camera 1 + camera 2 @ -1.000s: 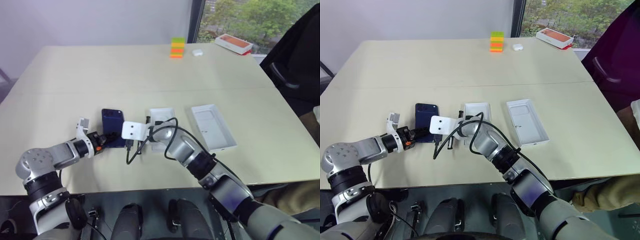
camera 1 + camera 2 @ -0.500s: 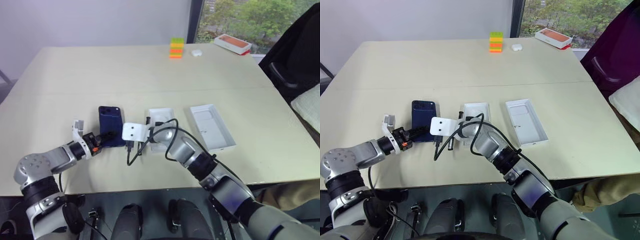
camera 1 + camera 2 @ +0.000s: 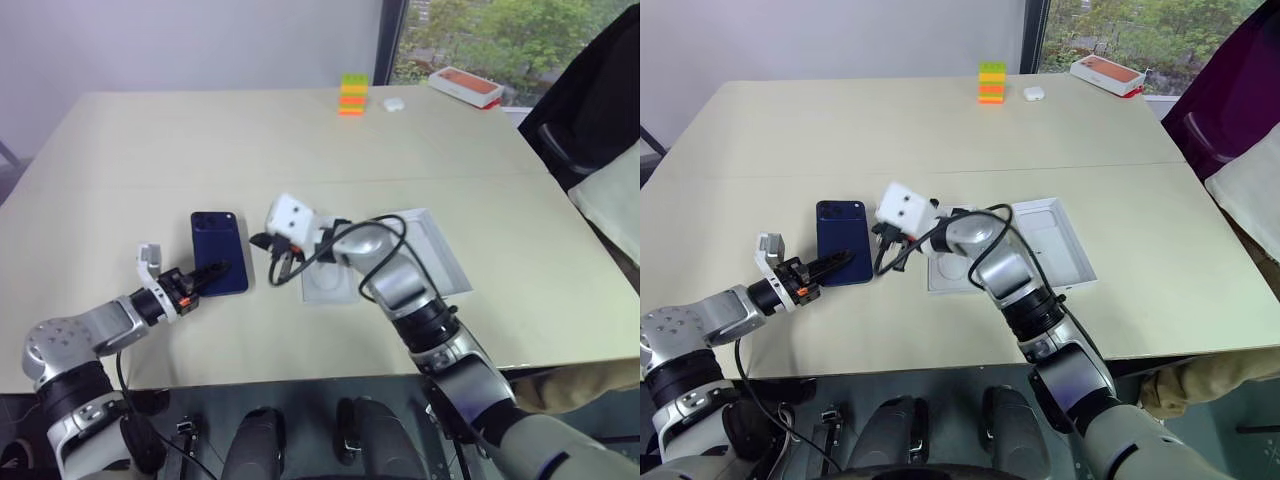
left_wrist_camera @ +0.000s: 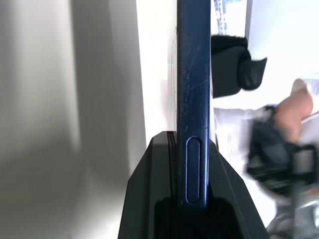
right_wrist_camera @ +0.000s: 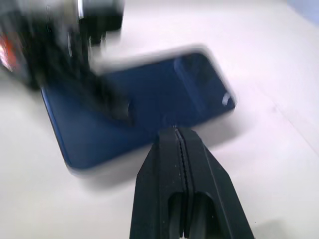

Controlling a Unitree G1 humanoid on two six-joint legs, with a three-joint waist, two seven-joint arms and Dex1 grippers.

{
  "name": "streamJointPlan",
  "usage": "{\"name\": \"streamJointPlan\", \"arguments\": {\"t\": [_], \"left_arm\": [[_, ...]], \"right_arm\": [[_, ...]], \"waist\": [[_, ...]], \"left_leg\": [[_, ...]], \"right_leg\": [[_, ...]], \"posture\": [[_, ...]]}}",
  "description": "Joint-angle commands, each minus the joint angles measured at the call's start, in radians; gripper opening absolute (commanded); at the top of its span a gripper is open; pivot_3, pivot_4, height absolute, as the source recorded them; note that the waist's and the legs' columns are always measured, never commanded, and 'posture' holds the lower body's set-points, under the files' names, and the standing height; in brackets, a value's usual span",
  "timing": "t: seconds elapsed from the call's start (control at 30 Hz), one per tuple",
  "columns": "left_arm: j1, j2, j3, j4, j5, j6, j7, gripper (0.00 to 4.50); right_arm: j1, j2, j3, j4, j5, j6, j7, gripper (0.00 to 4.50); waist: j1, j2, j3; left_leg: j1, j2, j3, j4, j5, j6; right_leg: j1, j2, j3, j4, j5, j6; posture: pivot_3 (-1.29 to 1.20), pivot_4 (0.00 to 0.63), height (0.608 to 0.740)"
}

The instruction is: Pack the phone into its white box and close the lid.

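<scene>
Phone [image 3: 219,250] lies back-up on the bench [image 3: 200,140], camera cluster at the far corner, left long side pinched edge-on near the near end in the left gripper [image 3: 213,272]. Left wrist view confirms: the gripper is nearly closed, fingers [image 4: 149,199] clamped on the phone's two faces, side button sitting right at the grip. So the hold is on the thin long side only, rest of the phone cantilevers away from the gripper.

Right gripper [image 3: 883,238] hangs just past the phone's far long side, above the bench, fingers [image 5: 182,164] fully closed with nothing in them, pointing toward the phone.

White box [image 3: 335,285] sits beyond the right gripper, on the side away from the phone, partly under the right forearm. Lid [image 3: 440,255] lies inside-up just beside the box, further out still.

Handling, my read:
- rigid slab, light-to-moderate weight, no flex
- glossy back and frame, likely slippery against hard fingers; an edge pinch can let it pivot or slide
- glass, so avoid dropping an edge onto the box wall
- better hold is across the long edges near mid-length, or keep the edge pinch and support the free end with the right gripper
- box is only slightly bigger than the phone, so it needs to go in square and flat.

Far end of the bench: coloured block stack [image 3: 353,96], small white case [image 3: 393,103], orange-pictured box [image 3: 465,86]. Not relevant.
</scene>
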Motion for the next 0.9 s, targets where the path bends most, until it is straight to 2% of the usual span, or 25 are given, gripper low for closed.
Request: {"name": "streamJointPlan", "arguments": {"t": [0.03, 0.13, 0.23, 0.27, 0.37, 0.47, 0.67, 0.77, 0.9], "left_arm": [[-0.007, -0.006, 0.015, -0.037, -0.066, 0.018, -0.003, 0.01], [-0.025, -0.008, 0.028, -0.051, -0.091, 0.030, 0.022, 0.00], [-0.047, -0.029, 0.010, -0.099, -0.113, 0.065, 0.065, 0.00], [-0.055, -0.040, 0.005, -0.116, -0.118, 0.080, 0.083, 0.00], [-0.115, -0.138, 0.004, -0.189, -0.150, 0.078, 0.186, 0.00], [-0.176, -0.249, 0.023, -0.213, -0.181, 0.095, 0.318, 0.00], [-0.220, -0.454, -0.012, -0.271, -0.245, 0.092, 0.563, 0.00], [-0.215, -0.506, -0.041, -0.296, -0.270, 0.076, 0.644, 0.00], [-0.203, -0.528, -0.082, -0.302, -0.258, 0.035, 0.728, 0.00]], "right_arm": [[0.022, -0.034, -0.090, -0.143, 0.156, 0.091, 0.054, 0.00], [0.061, -0.108, -0.113, -0.175, 0.190, 0.084, 0.074, 0.90], [0.109, -0.200, -0.135, -0.169, 0.204, 0.024, 0.105, 2.33], [0.123, -0.230, -0.135, -0.165, 0.196, -0.005, 0.111, 2.96], [0.165, -0.316, -0.160, -0.151, 0.182, -0.120, 0.123, 4.46], [0.220, -0.404, -0.195, -0.141, 0.232, -0.164, 0.203, 4.46], [0.265, -0.546, -0.247, -0.058, 0.211, -0.335, 0.239, 4.46], [0.277, -0.582, -0.275, -0.041, 0.238, -0.355, 0.263, 4.46], [0.318, -0.630, -0.320, -0.048, 0.288, -0.371, 0.313, 4.46]], "waist": [[0.002, 0.000, 0.000], [0.007, -0.001, 0.001], [0.006, -0.001, 0.001], [0.008, -0.001, 0.001], [0.008, -0.001, 0.001], [0.012, -0.002, 0.002], [0.006, -0.003, 0.002], [0.010, -0.004, 0.003], [0.011, -0.004, 0.003]], "left_leg": [[0.000, 0.000, 0.000, 0.000, 0.000, 0.000], [-0.001, -0.001, -0.001, 0.000, 0.000, 0.000], [-0.001, -0.001, 0.000, 0.000, 0.000, 0.000], [-0.002, -0.001, 0.000, 0.000, 0.000, 0.000], [-0.004, -0.003, 0.000, 0.000, 0.000, 0.000], [-0.007, -0.005, 0.000, 0.000, 0.000, 0.000], [-0.007, -0.005, 0.001, 0.000, -0.001, 0.003], [-0.008, -0.005, 0.002, 0.000, -0.001, 0.003], [-0.007, -0.004, 0.001, 0.000, -0.001, 0.002]], "right_leg": [[0.000, 0.000, 0.000, 0.000, 0.000, 0.000], [0.000, 0.000, -0.001, -0.001, 0.000, 0.000], [0.000, 0.000, -0.001, -0.003, 0.000, 0.000], [0.000, 0.000, -0.001, -0.003, 0.000, 0.000], [0.000, 0.001, -0.001, -0.006, 0.000, 0.000], [0.001, 0.001, -0.001, -0.010, 0.000, 0.002], [0.001, 0.001, 0.000, -0.014, 0.002, 0.006], [0.001, 0.003, -0.001, -0.013, 0.002, 0.006], [0.001, 0.004, -0.001, -0.013, 0.002, 0.006]], "posture": [[0.00, 0.150, 0.740], [0.00, 0.150, 0.740], [0.00, 0.150, 0.740], [0.00, 0.150, 0.740], [0.00, 0.150, 0.740], [0.00, 0.150, 0.740], [0.00, 0.150, 0.740], [0.00, 0.150, 0.740], [0.00, 0.150, 0.740]]}}
